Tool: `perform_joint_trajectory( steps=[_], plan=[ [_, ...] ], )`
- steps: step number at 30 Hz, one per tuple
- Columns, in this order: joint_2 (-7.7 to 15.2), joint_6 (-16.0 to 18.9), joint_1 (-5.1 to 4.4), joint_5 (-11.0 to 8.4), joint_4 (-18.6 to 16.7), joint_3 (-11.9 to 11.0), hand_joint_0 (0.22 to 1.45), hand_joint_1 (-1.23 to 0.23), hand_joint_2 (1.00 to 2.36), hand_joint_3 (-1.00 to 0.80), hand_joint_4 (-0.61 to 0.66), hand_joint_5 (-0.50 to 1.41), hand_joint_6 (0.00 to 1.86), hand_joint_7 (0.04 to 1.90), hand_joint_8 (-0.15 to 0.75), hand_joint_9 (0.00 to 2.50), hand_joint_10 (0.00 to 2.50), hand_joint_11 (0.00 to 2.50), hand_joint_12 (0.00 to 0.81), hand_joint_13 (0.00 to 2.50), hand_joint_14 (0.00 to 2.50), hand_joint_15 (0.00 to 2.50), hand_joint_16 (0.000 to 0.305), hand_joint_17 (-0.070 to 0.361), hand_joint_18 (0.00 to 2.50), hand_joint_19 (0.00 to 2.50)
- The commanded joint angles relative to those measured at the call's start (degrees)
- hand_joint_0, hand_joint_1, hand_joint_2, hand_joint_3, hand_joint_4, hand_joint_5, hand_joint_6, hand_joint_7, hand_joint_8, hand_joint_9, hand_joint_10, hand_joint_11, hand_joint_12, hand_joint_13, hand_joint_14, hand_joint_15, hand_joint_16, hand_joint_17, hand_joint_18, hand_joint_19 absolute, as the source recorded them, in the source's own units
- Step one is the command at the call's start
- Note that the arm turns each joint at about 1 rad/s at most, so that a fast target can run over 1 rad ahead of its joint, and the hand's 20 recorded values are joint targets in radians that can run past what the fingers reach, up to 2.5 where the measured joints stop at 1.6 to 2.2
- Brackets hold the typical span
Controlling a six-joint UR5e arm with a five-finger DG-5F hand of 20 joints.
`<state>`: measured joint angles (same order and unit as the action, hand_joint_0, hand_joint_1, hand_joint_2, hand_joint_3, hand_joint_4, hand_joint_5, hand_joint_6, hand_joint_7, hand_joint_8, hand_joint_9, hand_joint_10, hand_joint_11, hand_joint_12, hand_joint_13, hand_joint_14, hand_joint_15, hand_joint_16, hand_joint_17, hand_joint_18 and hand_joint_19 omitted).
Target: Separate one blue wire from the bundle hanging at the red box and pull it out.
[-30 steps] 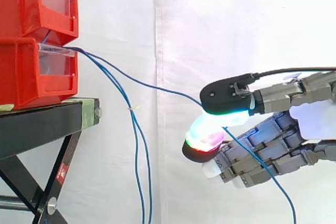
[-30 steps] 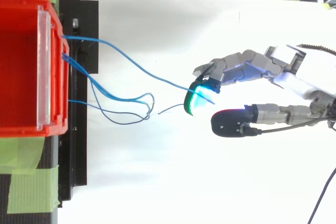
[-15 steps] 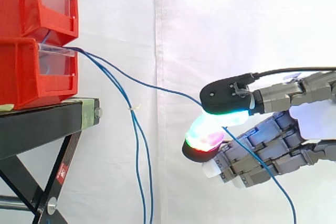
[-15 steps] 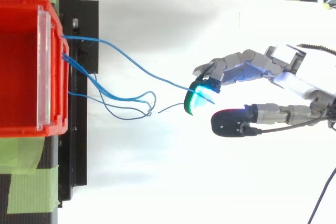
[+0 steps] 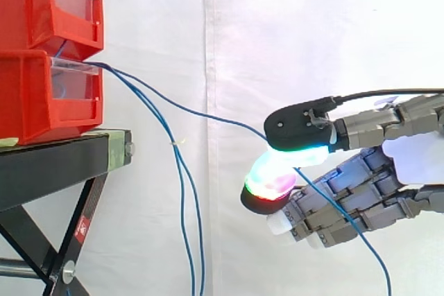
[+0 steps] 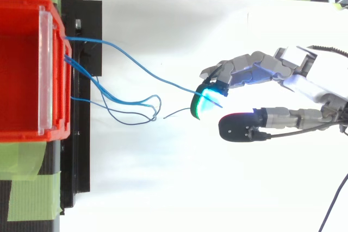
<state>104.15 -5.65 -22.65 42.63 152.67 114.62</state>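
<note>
Pinched in robot hand [image 5: 361, 185], between curled pads [image 5: 272, 179]: one blue wire [image 5: 208, 117]. Slanting up-left from pinch to red box [image 5: 35, 102]; clear of hanging bundle [image 5: 182, 192]. Pull rightward next.

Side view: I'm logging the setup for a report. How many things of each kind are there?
red bins: 2
black stand: 1
robot hand: 1
blue wire pinched in the robot hand: 1
loose blue wire strands hanging down: 2
total: 7

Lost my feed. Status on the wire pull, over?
Hand shut on one blue wire. Wire runs from red bin to hand, clear of the hanging bundle. Nothing in the way.
</note>
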Motion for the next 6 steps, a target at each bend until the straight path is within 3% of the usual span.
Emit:
perform_joint_trajectory(
  steps=[1, 6],
  plan=[
    [0.00, -0.07, -0.03, -0.01, 0.00, -0.01, 0.60, -0.78, 1.00, -0.04, -0.01, -0.13, 0.86, 0.94, 0.341, 0.59, 0.01, 0.54, 0.444, 0.26, 0.01, 0.31, 0.068, 0.153, 0.22, 0.06],
    [0.00, 0.02, -0.03, 0.08, 0.00, -0.01, 0.60, -0.78, 1.00, -0.04, -0.01, -0.13, 0.86, 0.94, 0.342, 0.59, 0.01, 0.53, 0.444, 0.26, 0.01, 0.30, 0.068, 0.153, 0.23, 0.06]
  ],
)
